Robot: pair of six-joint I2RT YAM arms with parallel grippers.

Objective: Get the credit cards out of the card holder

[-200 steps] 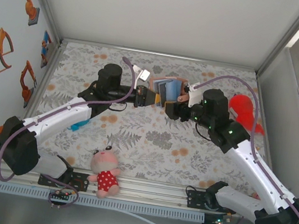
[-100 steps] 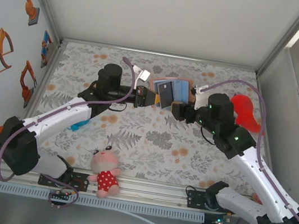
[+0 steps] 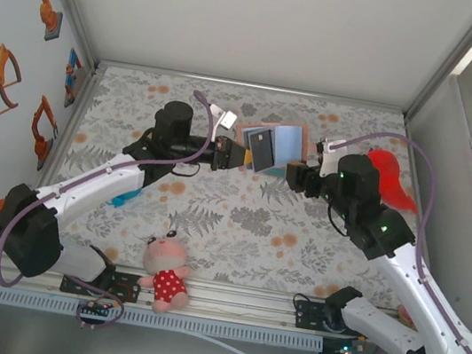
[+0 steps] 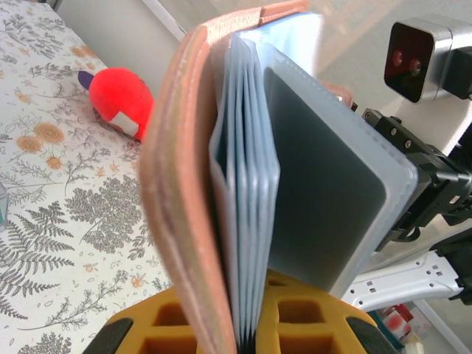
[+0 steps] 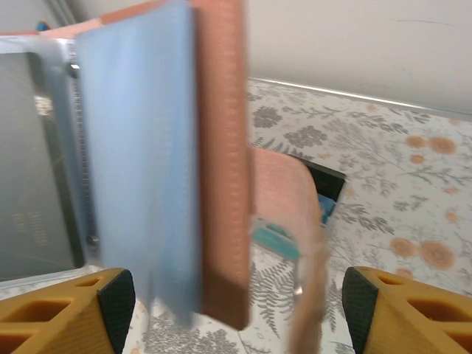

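My left gripper (image 3: 238, 153) is shut on the spine of the pinkish-tan card holder (image 3: 269, 146) and holds it above the table, spread open like a book. Blue-grey sleeves fan out from the left gripper (image 4: 258, 324), and one clear sleeve carries a dark credit card (image 4: 324, 199). That card also shows from above (image 3: 262, 152). My right gripper (image 3: 295, 176) stands open just right of the holder's far cover. In the right wrist view the cover (image 5: 221, 162) and its tan tab (image 5: 299, 221) hang blurred ahead of the wide-apart right gripper (image 5: 240, 302), touching neither finger.
A red soft toy (image 3: 389, 174) lies at the right wall behind the right arm. A black and teal block (image 5: 324, 193) lies on the floral cloth beyond the holder. A small plush doll (image 3: 165, 274) sits at the near edge, and a blue item (image 3: 125, 197) lies under the left arm.
The right gripper has drawn back to the right, away from the holder. The holder's right cover has swung wider open. The left gripper has kept its place and grip.
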